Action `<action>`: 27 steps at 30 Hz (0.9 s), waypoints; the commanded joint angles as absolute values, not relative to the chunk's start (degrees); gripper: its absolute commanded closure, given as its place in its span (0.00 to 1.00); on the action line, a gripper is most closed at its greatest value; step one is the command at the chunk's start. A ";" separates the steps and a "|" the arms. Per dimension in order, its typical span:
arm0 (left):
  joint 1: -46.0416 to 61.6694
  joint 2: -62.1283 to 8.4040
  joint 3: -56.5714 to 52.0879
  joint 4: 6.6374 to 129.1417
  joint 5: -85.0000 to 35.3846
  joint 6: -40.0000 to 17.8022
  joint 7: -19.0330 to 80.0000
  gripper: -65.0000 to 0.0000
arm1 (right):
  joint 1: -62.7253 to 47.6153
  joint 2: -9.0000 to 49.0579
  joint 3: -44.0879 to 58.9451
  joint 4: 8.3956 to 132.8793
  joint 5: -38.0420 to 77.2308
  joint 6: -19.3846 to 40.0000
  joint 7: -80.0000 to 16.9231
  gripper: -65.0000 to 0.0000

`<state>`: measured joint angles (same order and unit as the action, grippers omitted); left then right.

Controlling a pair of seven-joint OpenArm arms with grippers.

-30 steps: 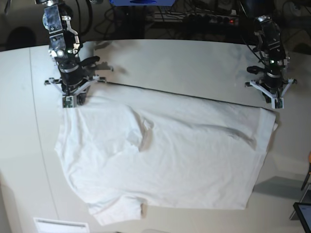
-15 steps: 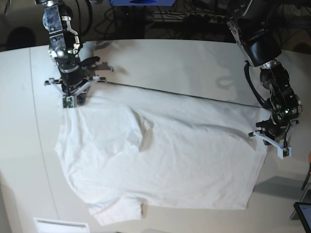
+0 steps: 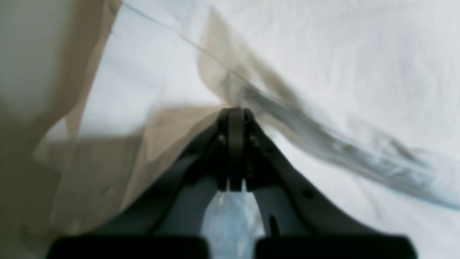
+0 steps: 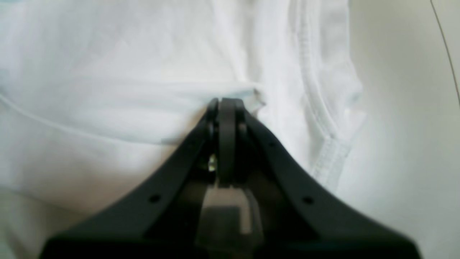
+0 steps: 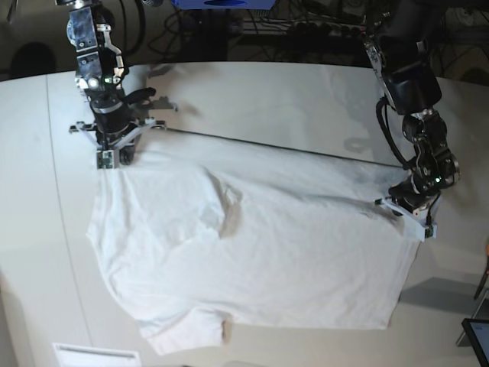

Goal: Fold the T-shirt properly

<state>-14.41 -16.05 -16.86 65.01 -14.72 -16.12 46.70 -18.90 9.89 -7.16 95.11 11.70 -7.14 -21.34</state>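
Note:
The white T-shirt (image 5: 260, 260) lies spread over the middle of the table, with a crease near its centre. My right gripper (image 5: 107, 159) is at the shirt's far left corner. In the right wrist view that gripper (image 4: 226, 102) is shut on a pinch of T-shirt (image 4: 107, 72) fabric beside a hemmed edge. My left gripper (image 5: 416, 222) is at the shirt's right edge. In the left wrist view it (image 3: 235, 111) is shut on T-shirt (image 3: 359, 72) cloth, which rises in a fold and drapes to its left.
The pale table (image 5: 267, 99) has a thin dark line (image 5: 306, 151) running across it behind the shirt. Cables and a power strip (image 5: 336, 30) lie beyond the back edge. A white label (image 5: 95, 355) sits at the front left, and a dark object (image 5: 477, 336) at the front right.
The left arm has swung from the shirt's far right corner toward the front and then slightly inward, leaving the shirt's right edge nearly where it was. The right arm has stayed in place.

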 commanded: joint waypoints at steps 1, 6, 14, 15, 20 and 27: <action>-12.18 -16.92 -17.10 65.01 -11.65 -14.81 52.88 1.00 | -19.82 10.59 -5.76 95.34 10.95 -8.92 -24.40 1.00; -5.05 -17.45 -17.19 70.29 -12.18 -14.73 52.79 1.00 | -21.23 11.03 -4.26 97.01 10.95 -8.92 -24.75 1.00; 3.12 -16.13 -20.53 80.92 -12.00 -14.73 52.79 1.00 | -24.48 11.12 -4.44 97.63 10.95 -8.92 -24.75 1.00; 4.00 -15.96 -20.70 81.89 -12.09 -14.73 52.79 1.00 | -24.92 11.12 -4.26 97.63 10.95 -8.92 -24.75 1.00; 6.46 -15.69 -20.62 85.41 -12.09 -14.73 52.79 1.00 | -26.95 11.12 -4.26 97.89 10.95 -8.92 -24.75 1.00; 6.64 -14.46 -20.18 85.93 -12.09 -14.73 52.79 1.00 | -29.14 11.03 -4.09 97.89 10.95 -9.01 -24.75 1.00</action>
